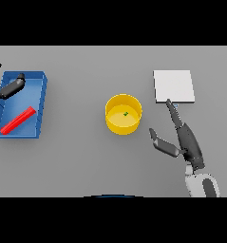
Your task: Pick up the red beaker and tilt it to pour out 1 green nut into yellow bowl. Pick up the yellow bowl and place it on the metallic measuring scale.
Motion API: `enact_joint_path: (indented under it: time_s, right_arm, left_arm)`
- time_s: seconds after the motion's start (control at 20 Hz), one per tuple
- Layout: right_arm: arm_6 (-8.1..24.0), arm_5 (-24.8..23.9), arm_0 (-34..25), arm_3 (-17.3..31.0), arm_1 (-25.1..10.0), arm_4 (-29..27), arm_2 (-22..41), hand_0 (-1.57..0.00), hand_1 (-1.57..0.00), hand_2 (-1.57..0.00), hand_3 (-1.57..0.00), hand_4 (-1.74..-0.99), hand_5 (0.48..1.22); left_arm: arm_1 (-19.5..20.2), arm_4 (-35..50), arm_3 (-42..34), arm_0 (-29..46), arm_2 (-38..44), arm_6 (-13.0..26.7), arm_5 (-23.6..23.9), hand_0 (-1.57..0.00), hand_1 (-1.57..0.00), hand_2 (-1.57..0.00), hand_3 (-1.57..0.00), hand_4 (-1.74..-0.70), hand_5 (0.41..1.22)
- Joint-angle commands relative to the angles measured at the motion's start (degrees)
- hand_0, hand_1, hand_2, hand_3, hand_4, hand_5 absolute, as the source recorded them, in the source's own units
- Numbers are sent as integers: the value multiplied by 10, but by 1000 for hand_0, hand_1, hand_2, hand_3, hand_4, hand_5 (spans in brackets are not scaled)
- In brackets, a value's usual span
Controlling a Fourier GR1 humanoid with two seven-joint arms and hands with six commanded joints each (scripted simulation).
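The yellow bowl (123,114) stands upright at the middle of the table with one small green nut (126,114) inside it. The red beaker (17,120) lies on its side in a blue tray (41,102) at the far left. My left hand (9,88) hovers over that tray's upper left part, fingers straight and spread, apart from the beaker. My right hand (184,137) is open to the right of the bowl, thumb pointing toward it, fingertips reaching the near edge of the metallic measuring scale (174,86), a pale square plate at the upper right.
The blue tray has raised walls and sits against the table's left edge. A strip of grey table separates the bowl from my right hand's thumb.
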Motion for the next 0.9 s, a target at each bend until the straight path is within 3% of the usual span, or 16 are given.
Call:
enact_joint_path:
  time_s: [0.0,0.15,0.3,0.5,0.6,0.85]
  right_arm:
    - [-4,8,-11,4,-16,11,3,1,1,1,1,-1202,709]
    - [27,47,-65,15,-50,40,23,1,1,1,1,-1255,700]
    - [47,71,-110,25,-94,110,58,1,1,1,1,-1282,677]
    - [28,112,-181,55,-137,188,117,1,1,1,1,-1276,666]
    - [19,135,-216,71,-146,198,130,1,1,1,1,-1269,662]
    - [6,177,-282,125,-143,219,169,1,1,1,1,-1276,670]
  left_arm:
    - [-2,3,-1,3,2,-6,2,-20,-16,-16,-15,-779,693]
    - [-9,4,4,-2,1,-1,3,-10,-8,-8,-7,-790,707]
    - [-9,7,6,0,0,-6,-2,-5,-3,-4,-3,-795,709]
    - [-12,3,10,-3,-3,-7,-3,-1,-1,-1,-1,-793,716]
    - [-18,2,16,-7,-6,-5,-2,0,0,0,0,-795,721]
    - [-12,3,9,-9,-6,-3,-7,1,1,1,1,-799,720]
